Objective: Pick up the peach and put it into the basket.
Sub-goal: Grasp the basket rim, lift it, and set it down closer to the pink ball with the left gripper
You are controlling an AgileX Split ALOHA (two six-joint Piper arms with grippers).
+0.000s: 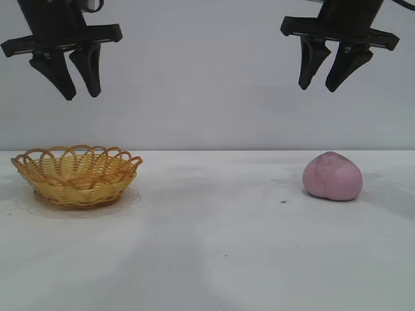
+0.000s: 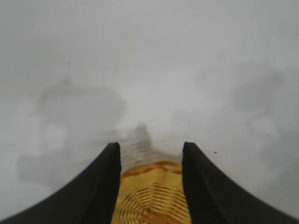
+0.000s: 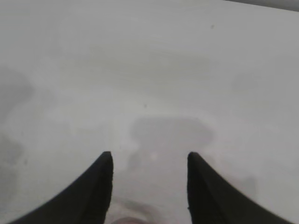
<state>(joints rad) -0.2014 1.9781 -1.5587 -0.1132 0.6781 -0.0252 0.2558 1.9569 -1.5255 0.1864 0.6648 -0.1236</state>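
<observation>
The dull pink peach rests on the white table at the right. The yellow woven basket with an orange looped rim stands at the left and is empty. My right gripper hangs open high above the peach, well clear of it. My left gripper hangs open high above the basket. In the left wrist view the basket shows between the open fingers of the left gripper. In the right wrist view the right gripper is open over bare table, with a sliver of the peach at the frame edge.
The white table runs between basket and peach, with a small dark speck left of the peach. A plain grey wall stands behind.
</observation>
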